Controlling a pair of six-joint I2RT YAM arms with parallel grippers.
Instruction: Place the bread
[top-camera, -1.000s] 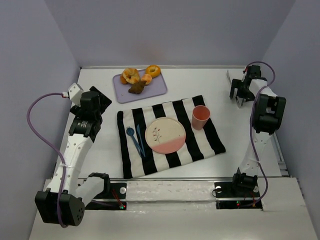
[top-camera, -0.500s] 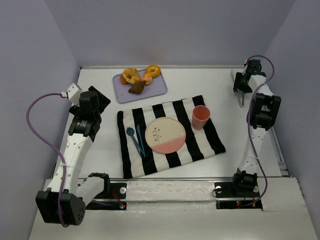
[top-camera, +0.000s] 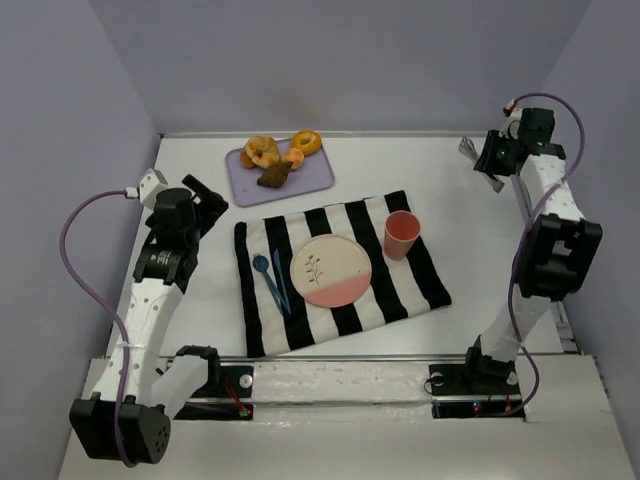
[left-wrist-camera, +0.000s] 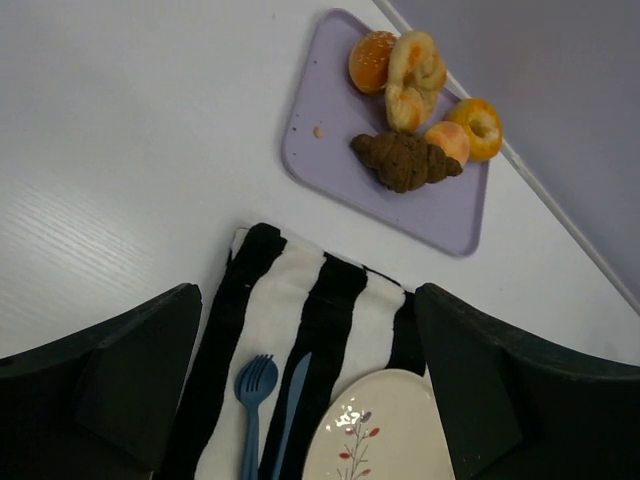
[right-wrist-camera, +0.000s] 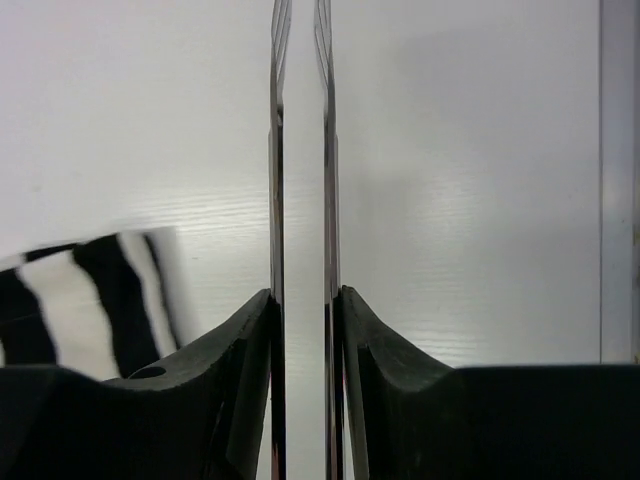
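Inspection of the work surface. We find the bread, a small dark brown, lumpy croissant-shaped pastry (top-camera: 273, 176), lying on a flat lavender rectangular tray (top-camera: 312, 182) in the upper centre-left of the overhead view. It sits on the lower part of the tray as seen from above. One tapered end rests against a small round orange bun (top-camera: 293, 157), and a twisted golden bun (top-camera: 262, 150) lies just above it. A golden ring-shaped doughnut (top-camera: 306, 141) occupies the tray's upper right corner.

Below the tray, in mid-frame, a black-and-white striped cloth (top-camera: 405, 290) is spread on the white table (top-camera: 440, 170). On the cloth we note a round cream-and-pink plate (top-camera: 345, 290), a blue plastic fork (top-camera: 261, 268) and a blue plastic knife (top-camera: 281, 282) side by side just left of the plate, and a pink cup (top-camera: 401, 234) standing upright at the plate's upper right.

The left gripper (left-wrist-camera: 305, 295) has its dark fingers spread wide and grips nothing. In its wrist view it looks down over the cloth's upper left corner, with the bread well ahead in the upper part of the frame.

The right gripper (right-wrist-camera: 300, 30) sits at the upper right of the overhead view, well apart from the tray. Its dark fingers are partly closed, gripping a pair of silver metal tongs, above bare table.
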